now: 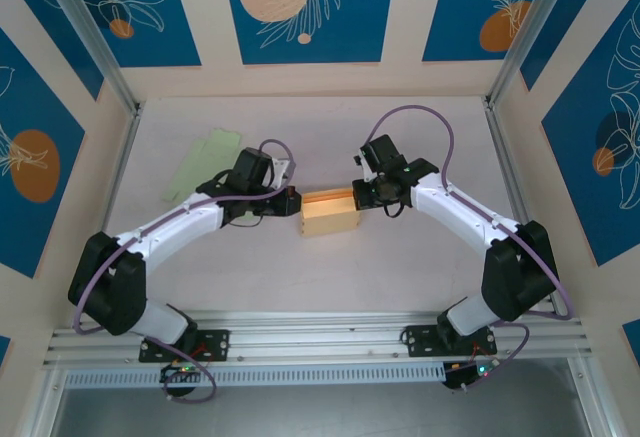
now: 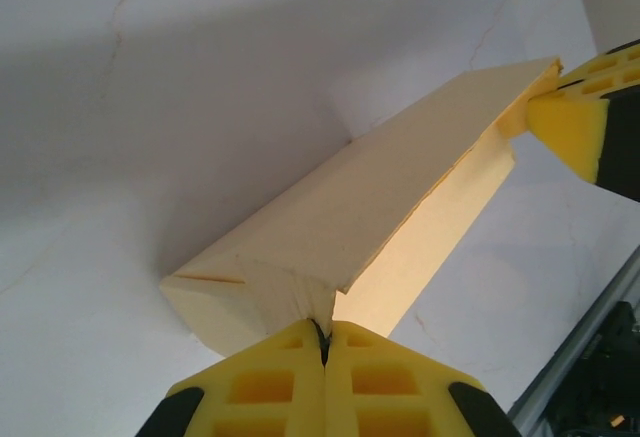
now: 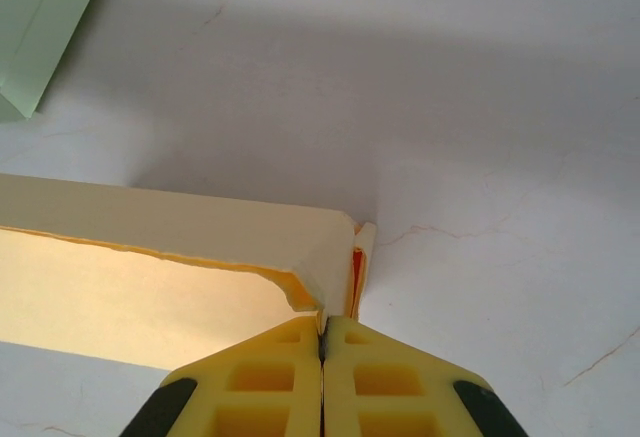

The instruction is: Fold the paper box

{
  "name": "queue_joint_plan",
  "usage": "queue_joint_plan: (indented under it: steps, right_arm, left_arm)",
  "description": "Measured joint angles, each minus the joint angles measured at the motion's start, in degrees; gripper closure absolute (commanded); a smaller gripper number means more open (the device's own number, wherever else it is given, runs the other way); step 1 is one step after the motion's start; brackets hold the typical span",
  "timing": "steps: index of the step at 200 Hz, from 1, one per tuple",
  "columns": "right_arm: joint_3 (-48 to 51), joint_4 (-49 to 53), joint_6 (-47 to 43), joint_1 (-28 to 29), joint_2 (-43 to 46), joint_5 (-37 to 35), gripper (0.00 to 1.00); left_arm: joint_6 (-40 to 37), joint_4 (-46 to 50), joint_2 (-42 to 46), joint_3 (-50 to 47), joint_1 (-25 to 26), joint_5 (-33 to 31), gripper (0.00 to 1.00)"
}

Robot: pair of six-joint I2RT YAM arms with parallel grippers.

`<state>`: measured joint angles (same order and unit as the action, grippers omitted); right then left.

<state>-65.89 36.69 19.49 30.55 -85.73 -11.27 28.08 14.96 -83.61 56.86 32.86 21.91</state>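
The pale yellow paper box is held up above the middle of the table, partly formed, its long side open. My left gripper is shut on the box's left end flap; in the left wrist view the box stretches away from the pinching gripper. My right gripper is shut on the right end flap; in the right wrist view the box runs off to the left of the gripper. The right gripper's yellow fingers show at the box's far end in the left wrist view.
A flat light green paper sheet lies at the back left of the table, its corner also in the right wrist view. Metal frame posts stand at the table's back corners and a rail runs along the near edge.
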Motion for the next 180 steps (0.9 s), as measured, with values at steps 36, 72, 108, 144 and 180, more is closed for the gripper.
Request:
queue_joint_plan:
  steps: [36,72,108,144,180]
  right_arm:
    - [0.02,0.02,0.00,-0.26,0.00,-0.85,0.91]
    - [0.13,0.02,0.00,-0.35,0.00,-1.31,0.91]
    - [0.13,-0.04,0.00,-0.31,0.00,-0.79,0.91]
    - [0.13,0.00,0.00,-0.28,0.00,-0.76,0.90]
    - [0.13,0.00,0.02,-0.13,0.00,-0.74,0.87]
  left_arm:
    - [3.41,-4.28,0.00,-1.18,-0.22,1.70,0.99]
    - [6.93,-9.42,0.02,-3.06,-1.55,3.82,1.00]
    - [10.69,-14.45,0.09,-5.92,-3.19,5.97,0.99]
    - [10.99,-14.97,0.68,-6.05,-3.39,6.16,0.98]
    - [10.43,-14.51,0.83,-6.05,-3.39,6.12,0.98]
